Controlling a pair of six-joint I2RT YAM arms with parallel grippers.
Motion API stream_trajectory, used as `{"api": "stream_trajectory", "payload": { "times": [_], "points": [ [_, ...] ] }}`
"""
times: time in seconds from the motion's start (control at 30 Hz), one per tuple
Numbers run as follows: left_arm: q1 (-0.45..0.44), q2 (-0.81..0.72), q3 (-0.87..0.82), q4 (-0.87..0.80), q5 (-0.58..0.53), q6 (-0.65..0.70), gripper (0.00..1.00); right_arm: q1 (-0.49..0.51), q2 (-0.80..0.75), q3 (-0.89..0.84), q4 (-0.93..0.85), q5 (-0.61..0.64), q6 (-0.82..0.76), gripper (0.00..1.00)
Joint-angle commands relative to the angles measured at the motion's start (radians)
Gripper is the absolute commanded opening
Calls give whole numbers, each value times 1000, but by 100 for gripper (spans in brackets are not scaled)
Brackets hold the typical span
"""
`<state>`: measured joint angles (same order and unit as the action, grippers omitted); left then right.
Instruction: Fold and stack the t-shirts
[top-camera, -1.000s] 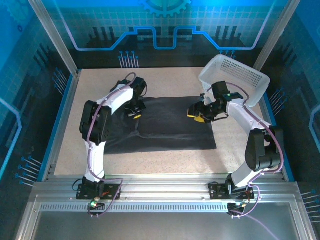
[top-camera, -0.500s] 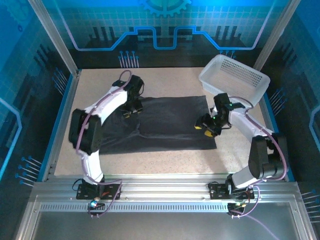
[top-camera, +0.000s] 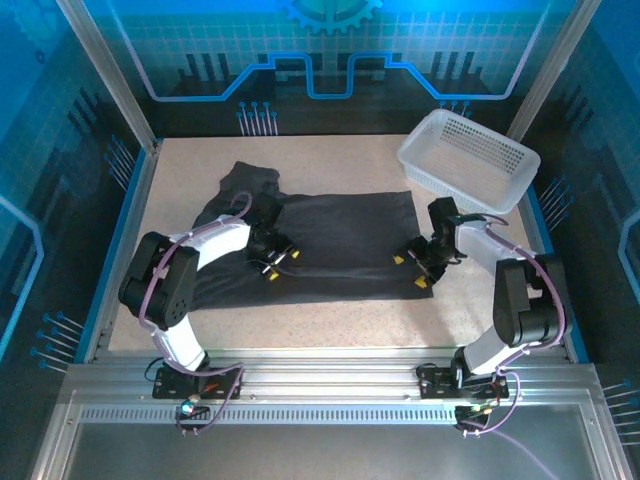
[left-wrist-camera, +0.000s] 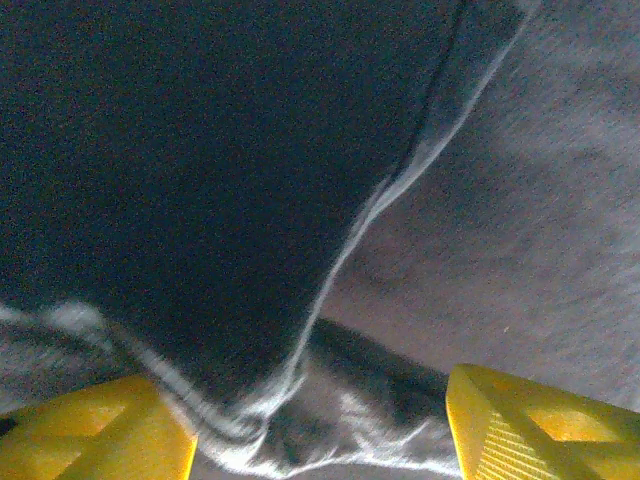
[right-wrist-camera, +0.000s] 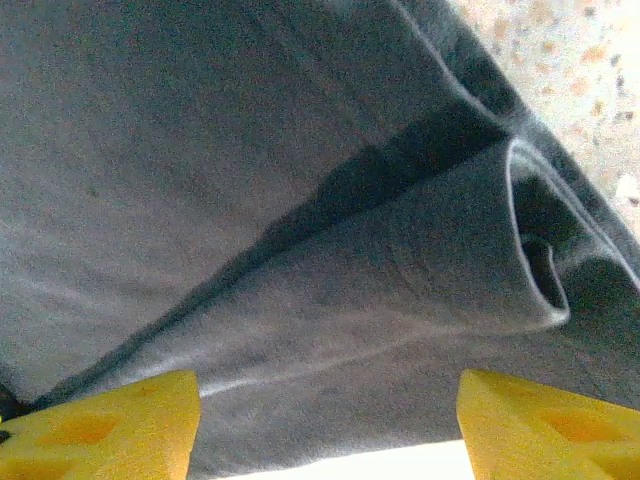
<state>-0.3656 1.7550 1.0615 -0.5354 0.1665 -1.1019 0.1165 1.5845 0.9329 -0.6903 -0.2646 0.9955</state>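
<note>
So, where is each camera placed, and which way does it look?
Top external: above, behind the arm bases, looking down on the speckled table, dark charcoal cloth t-shirt and white perforated plastic basket; left arm and right arm show.
Left wrist: on the left wrist, looking down at a t-shirt fold; the left gripper frames it, open.
Right wrist: on the right wrist, looking at the t-shirt's rolled edge; the right gripper shows, open.
Shared: the t-shirt.

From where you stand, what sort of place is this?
Probably a robot test cell: an aluminium frame with blue panels encloses a table, where two bolted-down arms work a dark t-shirt near a white basket.
</note>
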Motion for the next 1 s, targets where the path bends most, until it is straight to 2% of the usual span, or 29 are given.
{"api": "stream_trajectory", "payload": {
  "times": [0.0, 0.47, 0.63, 0.73, 0.97],
  "points": [
    [0, 43, 44, 61, 22, -32, 66, -16, 40, 48, 30, 2, 54, 70],
    [52, 168, 184, 35, -2, 5, 62, -63, 188, 204, 32, 17, 91, 67],
    [62, 168, 210, 5, 12, 11, 64, -96, 227, 243, 54, -5, 77, 65],
    [58, 152, 219, -34, 46, 22, 68, -95, 180, 247, 14, 10, 57, 66],
    [39, 21, 165, -139, 44, 42, 73, -44, -34, 73, 1, 28, 112, 68]
  ]
}}
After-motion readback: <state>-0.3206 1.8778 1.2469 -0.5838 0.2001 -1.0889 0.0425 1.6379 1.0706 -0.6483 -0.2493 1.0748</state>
